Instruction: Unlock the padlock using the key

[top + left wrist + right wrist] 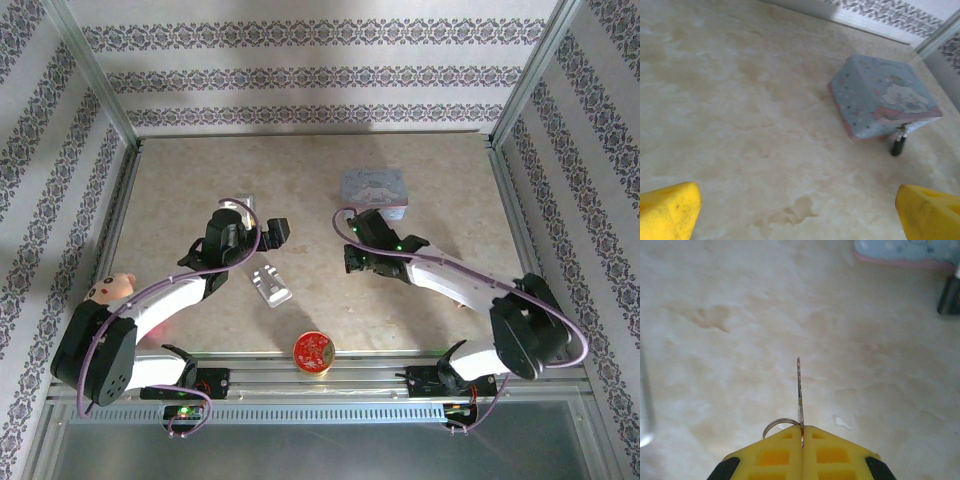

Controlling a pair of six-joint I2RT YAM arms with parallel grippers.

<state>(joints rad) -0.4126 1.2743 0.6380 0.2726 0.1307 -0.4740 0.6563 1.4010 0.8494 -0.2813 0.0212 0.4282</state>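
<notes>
**Key pinched in my right pincer, left pincer wide and empty**

My right gripper [802,429] is clenched: the two yellow fingers [775,457] meet with no gap. Pinched between them is the key [799,390], seen edge-on as a thin blade pointing straight out ahead of the fingertips. Its wire ring [774,427] curls out on one side, right at the tips. The blade touches nothing and stands clear above the marbled table [180,200].

My left gripper [800,217] is spread wide and holds nothing. Its fingertips [667,212] sit at opposite lower corners of my left wrist view, with bare tabletop between them.

The tin box [375,187] is my mark. The padlock [898,145] is small and dark and sits hard against the box's near wall, by a lower corner. I cannot tell whether its shackle is hooked into the box.

From above, my right arm runs on a slant from its base toward the box, and its pincer stops just short of the box's near-left corner. My left arm is folded, elbow raised. Its pincer is well to the left of the box and turned to face it.

A silver block [270,285] lies nearer to me than the box and to its left. A round red-and-gold tin [313,353] sits nearer again, at the table's front edge.
</notes>
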